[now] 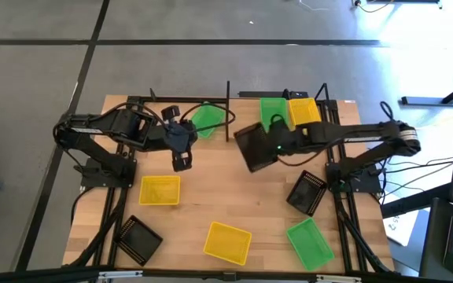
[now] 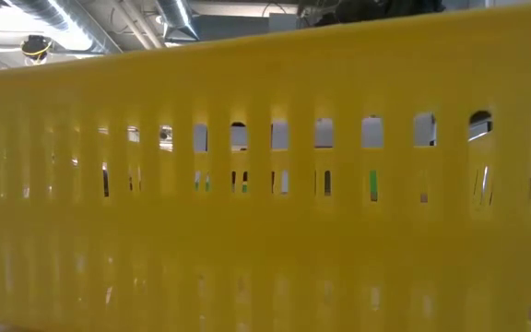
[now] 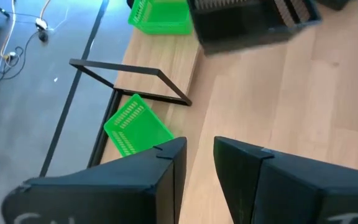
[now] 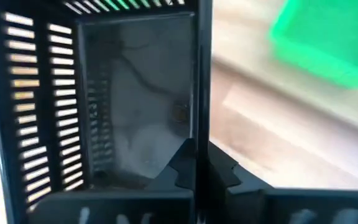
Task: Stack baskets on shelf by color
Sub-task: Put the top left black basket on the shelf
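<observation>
My right gripper (image 1: pixel 269 149) is shut on a black basket (image 1: pixel 252 148) and holds it in the air in front of the shelf (image 1: pixel 333 104). A green basket (image 1: pixel 272 112) and a yellow basket (image 1: pixel 303 110) sit side by side at the shelf's right part. Another green basket (image 1: pixel 208 118) lies tilted at the far edge, left of a black post (image 1: pixel 227 110). My left gripper (image 1: pixel 182 162) hangs open over the table with nothing between its fingers (image 3: pixel 166 174). The left wrist view shows that green basket (image 3: pixel 138 127) and the black basket (image 3: pixel 253 22). My right gripper pinches one side wall of the black basket at its rim (image 4: pixel 196 134), one finger inside the basket and one outside. The fingers (image 4: pixel 222 171) come slanting down from the table's right. The basket is lifted clear of the table and tilted.
Loose on the table lie a yellow basket (image 1: pixel 160 189), a black one (image 1: pixel 138 238), a yellow one (image 1: pixel 228 242), a green one (image 1: pixel 311 242) and a black one (image 1: pixel 307 191). A yellow basket wall (image 2: pixel 265 184) fills the low view.
</observation>
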Controlling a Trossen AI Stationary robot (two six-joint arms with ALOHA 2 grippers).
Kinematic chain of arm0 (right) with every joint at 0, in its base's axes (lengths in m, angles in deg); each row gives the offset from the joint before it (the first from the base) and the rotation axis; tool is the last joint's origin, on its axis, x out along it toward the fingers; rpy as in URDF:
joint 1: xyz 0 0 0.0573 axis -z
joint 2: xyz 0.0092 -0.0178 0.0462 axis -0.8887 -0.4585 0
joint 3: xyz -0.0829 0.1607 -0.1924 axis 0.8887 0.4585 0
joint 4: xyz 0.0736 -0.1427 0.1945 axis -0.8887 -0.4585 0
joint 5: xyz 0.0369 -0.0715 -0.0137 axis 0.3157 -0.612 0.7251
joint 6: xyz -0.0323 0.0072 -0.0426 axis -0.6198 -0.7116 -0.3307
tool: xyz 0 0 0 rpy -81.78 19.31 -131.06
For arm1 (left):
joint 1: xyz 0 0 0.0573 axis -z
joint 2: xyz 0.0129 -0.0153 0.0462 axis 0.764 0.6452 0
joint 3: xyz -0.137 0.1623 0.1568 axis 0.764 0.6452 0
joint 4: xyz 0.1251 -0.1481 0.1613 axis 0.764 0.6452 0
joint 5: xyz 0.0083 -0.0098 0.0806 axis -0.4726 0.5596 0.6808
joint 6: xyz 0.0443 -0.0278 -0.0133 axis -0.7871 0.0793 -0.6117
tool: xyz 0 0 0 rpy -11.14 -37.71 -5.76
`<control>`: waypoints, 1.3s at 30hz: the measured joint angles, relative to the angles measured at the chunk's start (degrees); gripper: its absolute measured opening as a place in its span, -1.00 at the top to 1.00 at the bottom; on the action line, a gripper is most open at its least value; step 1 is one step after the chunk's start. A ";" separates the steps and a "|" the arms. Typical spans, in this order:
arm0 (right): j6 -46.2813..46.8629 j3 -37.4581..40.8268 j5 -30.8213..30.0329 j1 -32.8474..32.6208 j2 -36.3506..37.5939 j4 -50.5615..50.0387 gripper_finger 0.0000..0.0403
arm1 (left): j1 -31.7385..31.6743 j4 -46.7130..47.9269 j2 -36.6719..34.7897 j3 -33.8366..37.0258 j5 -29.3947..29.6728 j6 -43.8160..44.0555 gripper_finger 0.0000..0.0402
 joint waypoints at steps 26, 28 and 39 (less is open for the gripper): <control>0.87 0.00 12.98 27.33 -3.77 13.39 0.99 | 0.00 -0.76 0.00 0.00 0.28 -5.43 0.63; 0.43 0.00 13.44 27.98 -5.43 13.29 0.99 | 0.00 -1.59 0.00 0.00 0.33 -6.48 0.63; -0.42 -0.02 18.92 30.75 -12.57 20.20 0.99 | -0.44 -1.99 0.00 -0.02 0.35 -7.05 0.63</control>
